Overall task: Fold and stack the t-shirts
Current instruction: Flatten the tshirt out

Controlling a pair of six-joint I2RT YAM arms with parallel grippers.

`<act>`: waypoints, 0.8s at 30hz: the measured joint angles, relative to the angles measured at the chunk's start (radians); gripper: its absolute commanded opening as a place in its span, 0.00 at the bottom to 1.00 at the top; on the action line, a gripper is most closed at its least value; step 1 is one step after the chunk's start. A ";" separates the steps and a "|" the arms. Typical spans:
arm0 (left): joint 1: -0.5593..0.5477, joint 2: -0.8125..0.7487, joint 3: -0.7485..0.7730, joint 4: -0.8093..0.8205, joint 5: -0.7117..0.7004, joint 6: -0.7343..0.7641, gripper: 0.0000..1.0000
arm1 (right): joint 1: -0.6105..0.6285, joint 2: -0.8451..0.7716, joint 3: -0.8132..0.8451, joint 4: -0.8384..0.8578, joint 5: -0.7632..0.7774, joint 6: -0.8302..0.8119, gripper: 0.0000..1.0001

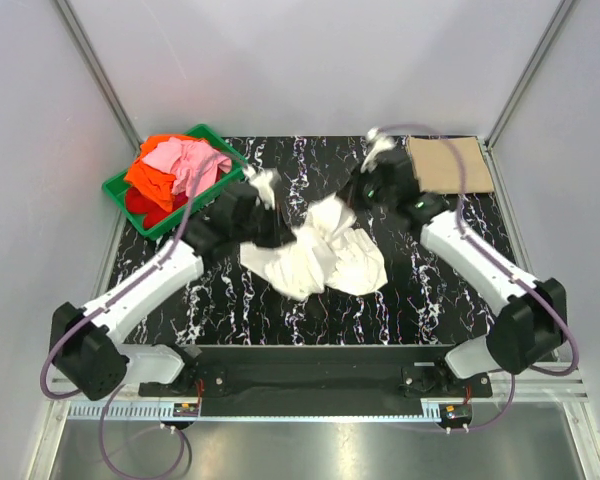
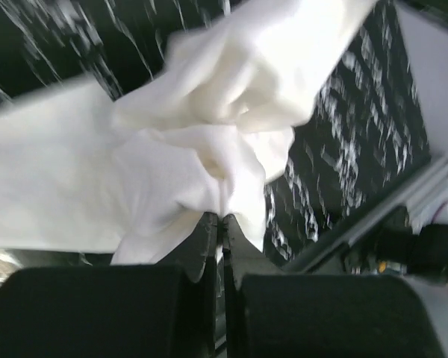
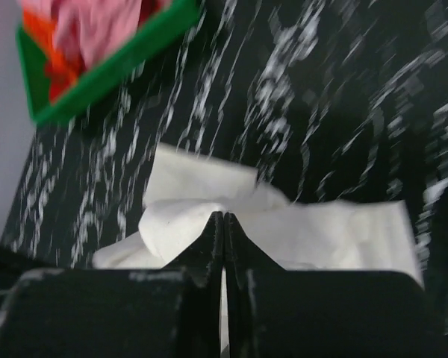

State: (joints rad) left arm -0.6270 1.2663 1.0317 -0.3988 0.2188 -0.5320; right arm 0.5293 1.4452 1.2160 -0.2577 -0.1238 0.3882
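A white t-shirt [image 1: 325, 258] lies crumpled in the middle of the black marbled table. My left gripper [image 1: 272, 230] is shut on its left part; in the left wrist view the jaws [image 2: 222, 218] pinch a bunched fold of the white cloth [image 2: 187, 149]. My right gripper [image 1: 348, 200] is shut on the shirt's far edge; in the right wrist view the jaws [image 3: 224, 216] pinch the white cloth [image 3: 321, 231]. A tan piece of cardboard lies flat at the back right. Pink [image 1: 190, 160], orange [image 1: 150, 175] and red [image 1: 140, 205] t-shirts are piled in the crate.
A green plastic crate [image 1: 120, 190] stands at the back left, close behind my left arm; it also shows in the right wrist view [image 3: 104, 74]. Grey walls enclose the table on three sides. A black rail runs along the near edge [image 1: 310, 365].
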 measured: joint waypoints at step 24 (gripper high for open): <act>0.223 -0.006 0.481 -0.385 -0.154 0.226 0.00 | -0.246 -0.141 0.414 -0.425 0.479 -0.037 0.00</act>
State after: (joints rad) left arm -0.4038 1.2602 1.5127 -0.7834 0.0647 -0.3061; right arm 0.2836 1.3045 1.6302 -0.6823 0.3553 0.3511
